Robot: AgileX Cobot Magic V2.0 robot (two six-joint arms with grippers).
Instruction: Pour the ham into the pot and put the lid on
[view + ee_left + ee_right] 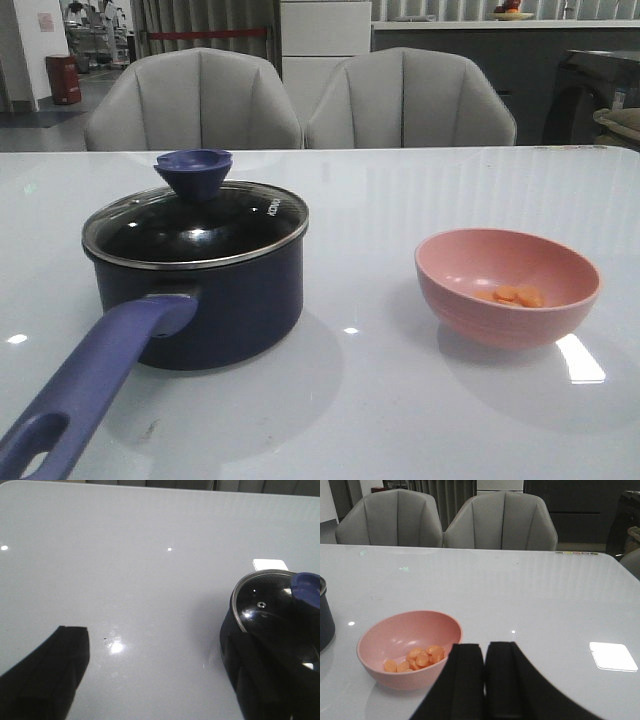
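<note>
Navy pot [200,300]: stands on the left part of the counter [400,400], its long blue-purple handle [90,385] pointing toward the camera in the front view, with a hole near its end.
Lid [195,228]: glass with a steel rim, seated flat on the pot; its blue flared knob [194,170] stands upright, and white lettering shows near the rim.
Ham [417,659]: small round orange slices lying in a heap at the bottom of the pink bowl [508,285].
Pink bowl: upright on the right part of the counter, well apart from the pot.
Left gripper [155,675]: fingers spread wide apart, holding nothing; it hangs over bare counter, with the covered pot just beside one finger [260,680].
Right gripper [485,680]: fingers nearly together with only a thin gap, nothing between them; the pink bowl sits just beside it.
Background: two grey chairs [300,100] stand behind the far edge of the counter.
</note>
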